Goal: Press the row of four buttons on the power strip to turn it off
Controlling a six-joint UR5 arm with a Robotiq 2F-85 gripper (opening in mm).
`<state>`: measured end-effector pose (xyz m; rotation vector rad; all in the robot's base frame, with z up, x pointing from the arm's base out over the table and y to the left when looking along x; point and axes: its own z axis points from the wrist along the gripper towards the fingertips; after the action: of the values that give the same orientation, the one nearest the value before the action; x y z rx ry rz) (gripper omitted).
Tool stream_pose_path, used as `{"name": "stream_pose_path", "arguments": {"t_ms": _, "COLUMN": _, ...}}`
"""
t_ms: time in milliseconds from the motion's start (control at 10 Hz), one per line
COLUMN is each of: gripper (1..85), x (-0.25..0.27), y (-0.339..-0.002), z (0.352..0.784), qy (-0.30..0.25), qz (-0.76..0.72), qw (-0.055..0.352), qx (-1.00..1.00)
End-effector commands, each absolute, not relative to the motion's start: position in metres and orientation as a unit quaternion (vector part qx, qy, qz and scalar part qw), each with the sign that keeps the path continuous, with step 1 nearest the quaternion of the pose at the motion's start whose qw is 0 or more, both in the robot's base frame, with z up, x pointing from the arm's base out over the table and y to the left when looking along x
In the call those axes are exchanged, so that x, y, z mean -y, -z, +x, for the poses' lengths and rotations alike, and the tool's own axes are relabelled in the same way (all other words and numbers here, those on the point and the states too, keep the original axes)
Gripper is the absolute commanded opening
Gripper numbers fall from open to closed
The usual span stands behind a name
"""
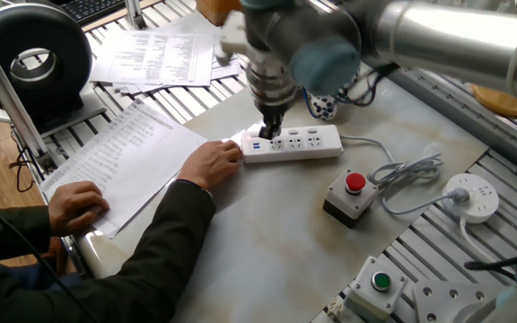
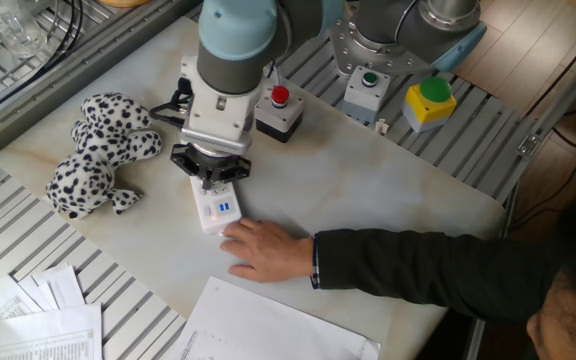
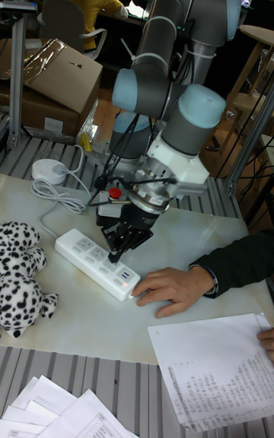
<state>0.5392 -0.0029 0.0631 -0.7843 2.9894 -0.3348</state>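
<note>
The white power strip [image 1: 305,144] lies on the marble table, with its blue USB ports at the end nearest a person's hand [image 1: 214,161]. My gripper [image 1: 268,134] points straight down onto that end of the strip, just beside the USB ports. In the tall fixed view the dark fingers taper to a single shut tip [image 3: 114,258] just above the top of the power strip [image 3: 85,249]. The four buttons [image 1: 303,132] are tiny marks along the strip's far edge, too small to read. From the other side the gripper [image 2: 215,184] hides most of the strip [image 2: 218,209].
The person's hand [image 2: 263,245] rests against the strip's USB end. A red button box [image 1: 348,196], a green button box [image 1: 380,285] and a round white socket [image 1: 474,197] with cord sit to the right. A spotted plush toy [image 2: 93,155] and papers [image 1: 119,152] lie nearby.
</note>
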Motion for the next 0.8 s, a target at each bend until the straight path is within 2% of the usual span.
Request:
{"name": "stream_pose_path", "arguments": {"t_ms": 0, "gripper": 1.0, "x": -0.022, "y": -0.089, "z": 0.544, "qy": 0.085, "qz": -0.242, "qw": 0.015, "qx": -0.966}}
{"name": "stream_pose_path", "arguments": {"t_ms": 700, "gripper": 1.0, "x": -0.010, "y": -0.052, "z": 0.568, "qy": 0.108, "qz": -0.255, "qw": 0.028, "qx": -0.961}}
